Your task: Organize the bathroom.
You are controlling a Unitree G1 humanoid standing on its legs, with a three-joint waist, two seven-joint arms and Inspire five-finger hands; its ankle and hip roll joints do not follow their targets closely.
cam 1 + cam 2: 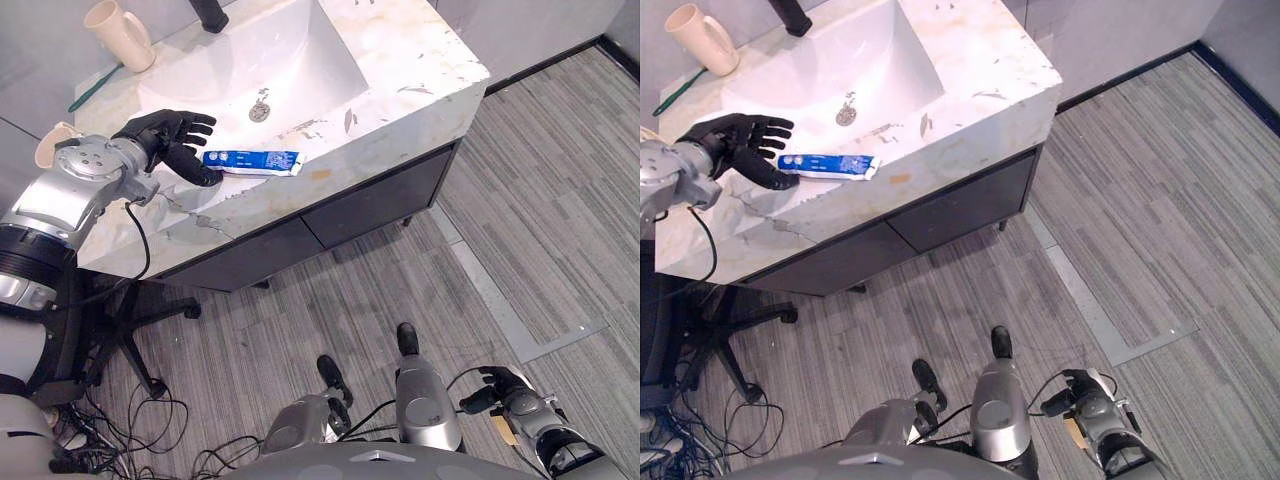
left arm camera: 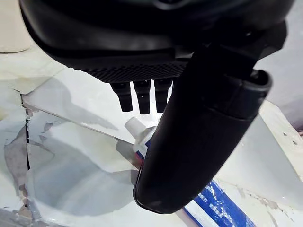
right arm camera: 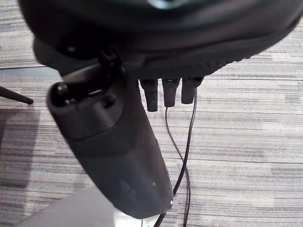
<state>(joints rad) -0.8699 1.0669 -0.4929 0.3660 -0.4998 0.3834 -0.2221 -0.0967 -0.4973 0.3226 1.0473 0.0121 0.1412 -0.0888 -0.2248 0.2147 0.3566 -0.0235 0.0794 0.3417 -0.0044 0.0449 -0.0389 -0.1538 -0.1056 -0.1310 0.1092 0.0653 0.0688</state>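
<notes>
The marble counter (image 1: 400, 80) and floor (image 1: 1160, 200) are seen from high above in both eye views. The counter is viewed very closely by the left wrist; the floor, probably from higher, by the right.

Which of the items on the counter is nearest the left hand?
The blue toothpaste tube, lying flat at the basin's front edge beside the open left hand. The cream mug and green toothbrush sit farther back.
</notes>
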